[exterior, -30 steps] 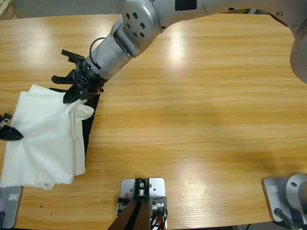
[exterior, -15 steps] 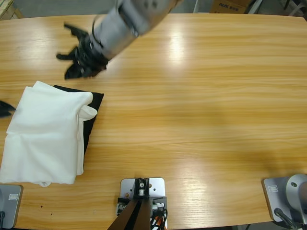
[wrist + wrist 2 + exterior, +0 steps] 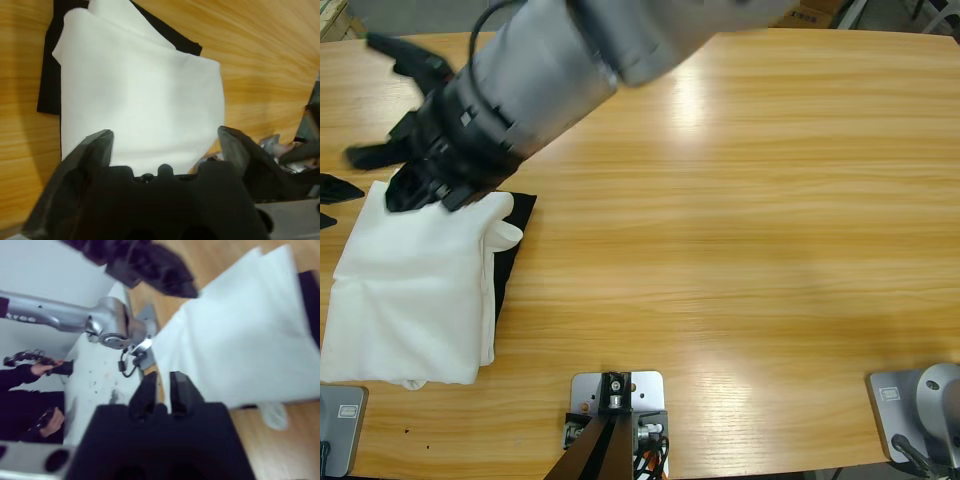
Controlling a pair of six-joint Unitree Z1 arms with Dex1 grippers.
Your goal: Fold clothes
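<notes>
A long wooden table (image 3: 740, 220) gleams under overhead light.

Right gripper (image 3: 164, 385) closed, empty, above white T-shirt (image 3: 245, 335).

My folded T-shirt (image 3: 415, 290) lies at the table's (image 3: 740, 230) left end, on top of the other garment (image 3: 515, 245), which sticks out along its right side and behind its far right corner. My right gripper (image 3: 405, 150) hangs over the shirt's far edge, its arm (image 3: 570, 50) running in from the top. My left gripper (image 3: 332, 200) sits at the left edge, beside the shirt's far left corner. The table's right half lies well apart from both.
</notes>
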